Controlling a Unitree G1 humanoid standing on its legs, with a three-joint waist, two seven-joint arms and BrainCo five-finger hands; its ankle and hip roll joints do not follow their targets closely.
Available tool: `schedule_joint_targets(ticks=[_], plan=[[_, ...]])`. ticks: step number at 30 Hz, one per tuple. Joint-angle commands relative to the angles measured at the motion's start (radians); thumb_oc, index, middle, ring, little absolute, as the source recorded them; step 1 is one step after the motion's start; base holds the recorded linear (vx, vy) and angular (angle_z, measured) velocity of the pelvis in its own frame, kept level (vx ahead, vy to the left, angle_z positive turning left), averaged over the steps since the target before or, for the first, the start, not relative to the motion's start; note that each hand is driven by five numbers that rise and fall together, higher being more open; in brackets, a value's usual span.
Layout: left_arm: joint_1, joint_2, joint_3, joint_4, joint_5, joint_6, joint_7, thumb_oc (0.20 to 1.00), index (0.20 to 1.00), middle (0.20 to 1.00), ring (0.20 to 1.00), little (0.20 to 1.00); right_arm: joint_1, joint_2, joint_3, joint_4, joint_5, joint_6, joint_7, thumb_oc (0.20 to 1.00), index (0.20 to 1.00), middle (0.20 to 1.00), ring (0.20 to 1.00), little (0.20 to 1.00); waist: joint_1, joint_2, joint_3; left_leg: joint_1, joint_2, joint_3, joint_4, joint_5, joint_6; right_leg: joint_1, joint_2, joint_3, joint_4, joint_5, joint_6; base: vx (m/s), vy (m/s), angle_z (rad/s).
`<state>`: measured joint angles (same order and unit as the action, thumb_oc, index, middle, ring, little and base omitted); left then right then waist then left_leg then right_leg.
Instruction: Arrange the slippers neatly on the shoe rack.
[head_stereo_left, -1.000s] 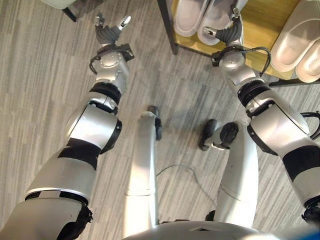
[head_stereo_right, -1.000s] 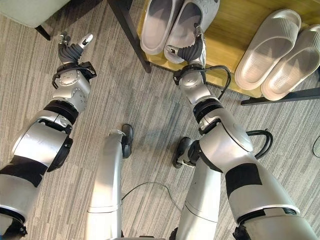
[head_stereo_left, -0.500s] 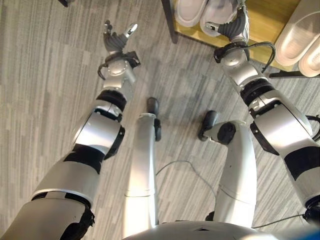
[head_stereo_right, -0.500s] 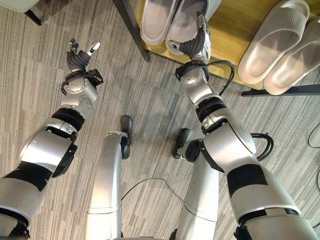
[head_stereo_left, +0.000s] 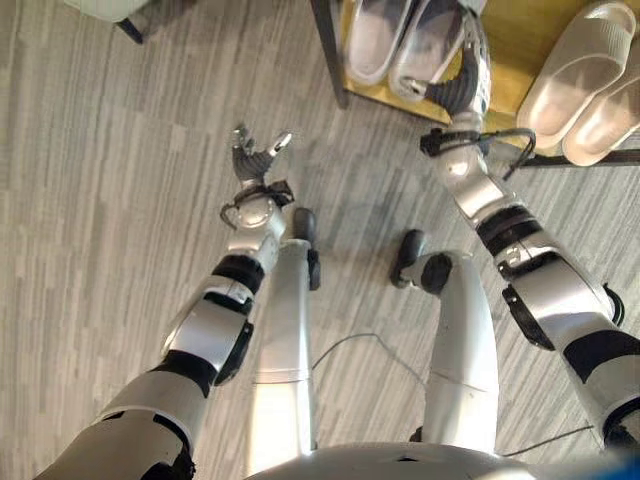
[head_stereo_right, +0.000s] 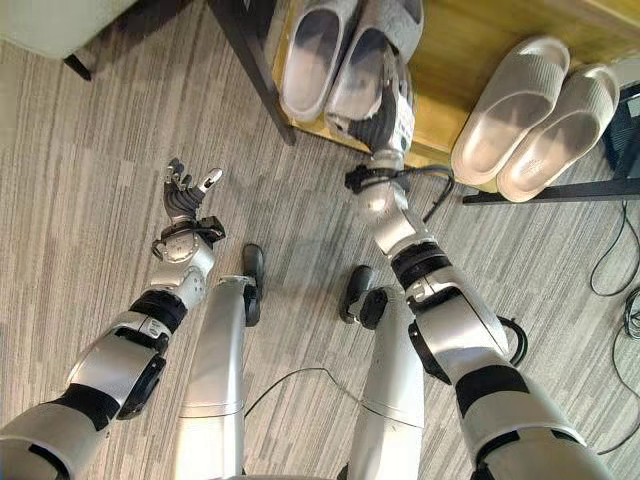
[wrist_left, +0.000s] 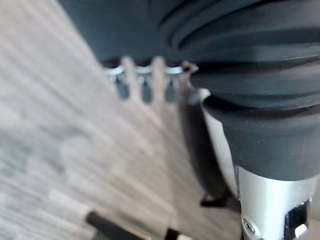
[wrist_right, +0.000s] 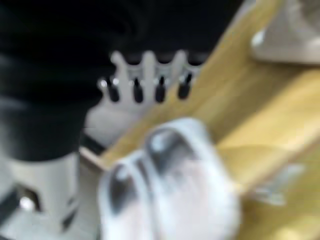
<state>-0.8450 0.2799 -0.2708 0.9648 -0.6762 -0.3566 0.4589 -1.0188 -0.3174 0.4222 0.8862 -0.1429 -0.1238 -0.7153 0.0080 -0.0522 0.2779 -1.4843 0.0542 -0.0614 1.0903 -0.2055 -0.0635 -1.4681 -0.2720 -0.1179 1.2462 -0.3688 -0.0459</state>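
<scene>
The right hand (head_stereo_right: 385, 118), fingers straight, now moves above the grey slippers; the pair looks nearly aligned. The left hand (head_stereo_right: 185, 200) hangs open.

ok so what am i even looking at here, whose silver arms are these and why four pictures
The arms belong to a humanoid robot. Two pictures come from a stereo camera on its head, looking down past its arms at a grey striped floor. The other two come from cameras on its wrists, looking along each hand from very close.

At the top stands a wooden shoe rack with two pairs of slippers on it: a grey pair and a beige pair.

The right hand reaches onto the rack and moves above the grey pair with its fingers straight; in its wrist view they hold nothing. The left hand hangs open over the bare floor, holding nothing. The job is to line the slippers up neatly.
</scene>
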Motion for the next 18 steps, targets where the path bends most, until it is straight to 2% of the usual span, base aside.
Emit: schedule_joint_targets(ticks=[1,3,7,8,10,12,16,17,18], plan=[[0.125,-0.031,0.046,0.038,0.036,-0.051,-0.011,1.000,1.000,1.000,1.000,1.000,0.102,0.067,0.005,-0.008,-0.061,-0.021,-0.020,1.000,1.000,1.000,1.000,1.000,-0.019,0.000,-0.148,0.025,0.009,-0.050,-0.081,0.020,-0.024,0.080,0.032,0.112,-0.030,-0.011,0.120,-0.01,0.039,-0.05],[0.156,-0.041,0.046,0.022,0.041,-0.051,-0.016,1.000,1.000,1.000,1.000,1.000,0.140,0.072,-0.003,-0.023,-0.061,-0.024,-0.012,1.000,1.000,1.000,1.000,1.000,-0.021,0.000,-0.153,0.040,0.016,-0.049,-0.085,0.019,-0.024,0.096,0.032,0.111,-0.038,-0.008,0.121,-0.01,0.020,-0.07],[0.265,-0.068,0.052,-0.025,0.067,-0.051,-0.026,1.000,1.000,1.000,1.000,1.000,0.317,0.089,-0.045,-0.077,-0.048,-0.044,0.010,1.000,1.000,1.000,1.000,1.000,-0.031,-0.006,-0.157,0.162,0.038,-0.042,-0.160,0.026,-0.020,0.217,0.028,0.092,-0.119,0.017,0.130,-0.05,0.041,-0.08],[0.287,-0.073,0.055,-0.040,0.072,-0.051,-0.031,1.000,1.000,1.000,1.000,1.000,0.358,0.086,-0.054,-0.095,-0.048,-0.048,0.016,1.000,1.000,1.000,1.000,1.000,-0.033,-0.006,-0.151,0.214,0.045,-0.037,-0.197,0.031,-0.019,0.264,0.025,0.089,-0.156,0.029,0.134,-0.12,0.092,-0.11],[0.354,-0.072,0.039,-0.096,0.103,-0.056,-0.057,1.000,1.000,1.000,1.000,1.000,0.503,0.099,-0.089,-0.047,0.000,-0.061,0.071,1.000,1.000,1.000,1.000,1.000,-0.045,-0.006,-0.142,0.405,0.053,-0.025,-0.361,0.063,-0.015,0.442,0.021,0.063,-0.308,0.087,0.153,-0.11,0.108,-0.14],[0.358,-0.066,0.027,-0.106,0.118,-0.052,-0.066,1.000,1.000,1.000,1.000,1.000,0.531,0.096,-0.090,-0.034,0.008,-0.061,0.082,1.000,1.000,1.000,1.000,1.000,-0.048,-0.007,-0.141,0.448,0.055,-0.024,-0.398,0.070,-0.015,0.482,0.022,0.057,-0.336,0.095,0.157,-0.02,0.039,-0.08],[0.387,-0.057,-0.014,-0.114,0.154,-0.024,-0.124,1.000,1.000,1.000,1.000,1.000,0.633,0.094,-0.096,0.007,0.048,-0.062,0.160,1.000,1.000,1.000,1.000,1.000,-0.057,-0.013,-0.140,0.655,0.053,-0.002,-0.545,0.093,-0.017,0.696,0.018,0.026,-0.489,0.138,0.167,0.02,0.036,0.01],[0.408,-0.057,-0.023,-0.113,0.143,-0.023,-0.149,1.000,1.000,1.000,1.000,1.000,0.652,0.089,-0.088,0.024,0.044,-0.060,0.180,1.000,1.000,1.000,1.000,1.000,-0.057,-0.011,-0.144,0.695,0.052,0.001,-0.591,0.128,-0.013,0.739,0.021,0.012,-0.536,0.170,0.162,0.00,0.000,0.00],[0.408,-0.057,-0.023,-0.113,0.143,-0.023,-0.149,1.000,1.000,1.000,1.000,1.000,0.652,0.089,-0.088,0.024,0.044,-0.060,0.180,1.000,1.000,1.000,1.000,1.000,-0.057,-0.011,-0.142,0.699,0.052,0.000,-0.593,0.130,-0.013,0.743,0.021,0.011,-0.539,0.171,0.162,0.01,0.021,-0.04]])
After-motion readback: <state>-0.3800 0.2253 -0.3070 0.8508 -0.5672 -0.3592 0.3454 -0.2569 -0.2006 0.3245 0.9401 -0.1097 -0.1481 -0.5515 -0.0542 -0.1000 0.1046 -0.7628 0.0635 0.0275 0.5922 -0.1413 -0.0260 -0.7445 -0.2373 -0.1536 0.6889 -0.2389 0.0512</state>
